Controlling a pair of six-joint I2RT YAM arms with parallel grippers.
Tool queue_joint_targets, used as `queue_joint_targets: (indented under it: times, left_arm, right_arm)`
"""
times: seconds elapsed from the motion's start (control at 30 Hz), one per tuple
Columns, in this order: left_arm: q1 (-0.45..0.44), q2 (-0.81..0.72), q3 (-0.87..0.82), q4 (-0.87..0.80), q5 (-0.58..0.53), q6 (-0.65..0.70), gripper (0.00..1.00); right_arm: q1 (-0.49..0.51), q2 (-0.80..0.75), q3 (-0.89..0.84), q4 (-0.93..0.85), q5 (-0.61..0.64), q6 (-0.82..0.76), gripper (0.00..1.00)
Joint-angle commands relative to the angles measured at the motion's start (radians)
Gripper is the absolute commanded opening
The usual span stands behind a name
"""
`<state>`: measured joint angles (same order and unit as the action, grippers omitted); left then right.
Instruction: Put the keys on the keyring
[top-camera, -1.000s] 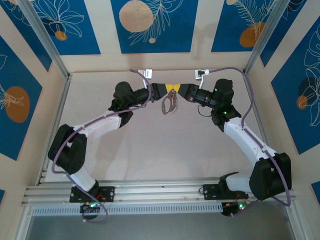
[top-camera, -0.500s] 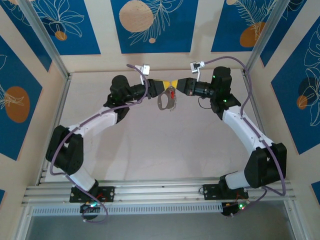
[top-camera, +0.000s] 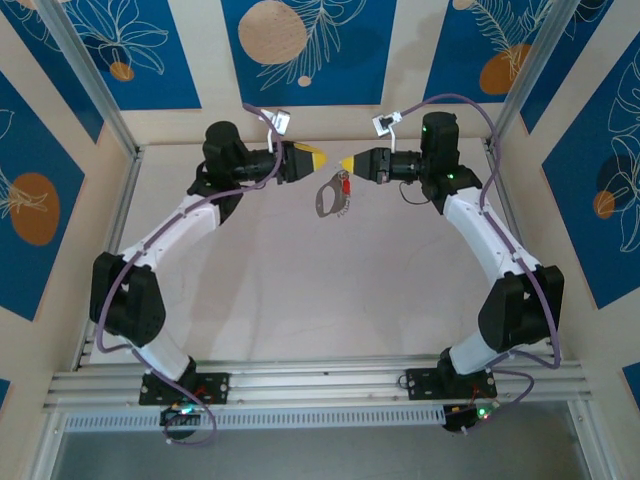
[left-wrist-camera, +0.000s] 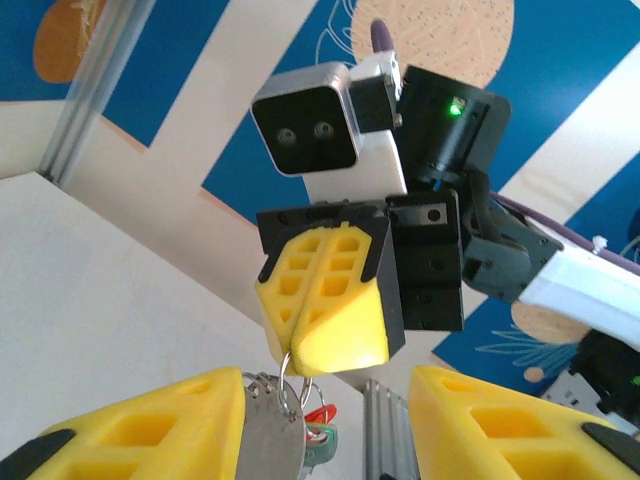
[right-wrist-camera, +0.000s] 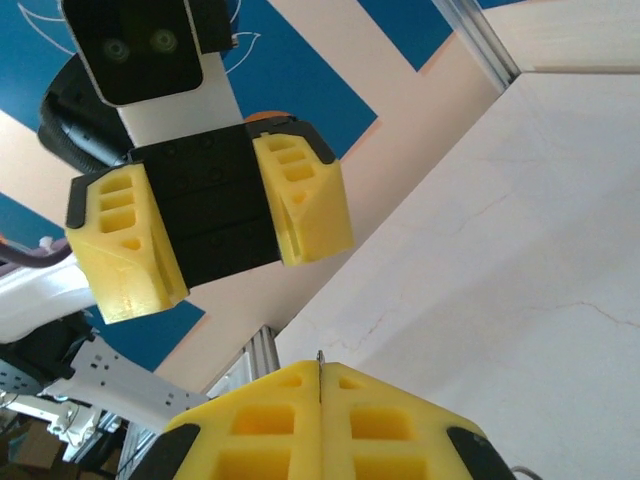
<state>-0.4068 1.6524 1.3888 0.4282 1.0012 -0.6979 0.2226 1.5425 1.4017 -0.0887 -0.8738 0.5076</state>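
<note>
Since only my right gripper (top-camera: 347, 163) has the keyring (top-camera: 326, 197), it's one pinch from a drop.
Right jaws are clamped on its thin wire, ring and red-tagged key (top-camera: 343, 186) dangling over the table (top-camera: 300, 290); left gripper (top-camera: 308, 158) gapes empty just beside. Any wobble could slip the wire out or shake the key loose.

One keyring (top-camera: 326, 201), apparently one red-tagged key (top-camera: 343, 184).
</note>
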Motion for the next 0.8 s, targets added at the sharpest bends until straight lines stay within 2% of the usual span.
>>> queue_joint_targets:
  times: [0.0, 0.27, 0.77]
  left_arm:
    - [0.019, 0.039, 0.045, -0.056, 0.107, 0.038, 0.47]
    - [0.019, 0.061, 0.059, -0.052, 0.144, 0.03, 0.44]
    - [-0.004, 0.093, 0.047, 0.041, 0.168, -0.044, 0.4]
  right_arm:
    - [-0.008, 0.018, 0.047, -0.083, -0.078, -0.067, 0.0]
    - [0.0, 0.036, 0.064, -0.088, -0.115, -0.069, 0.0]
    - [0.037, 0.045, 0.071, -0.08, -0.097, -0.065, 0.0]
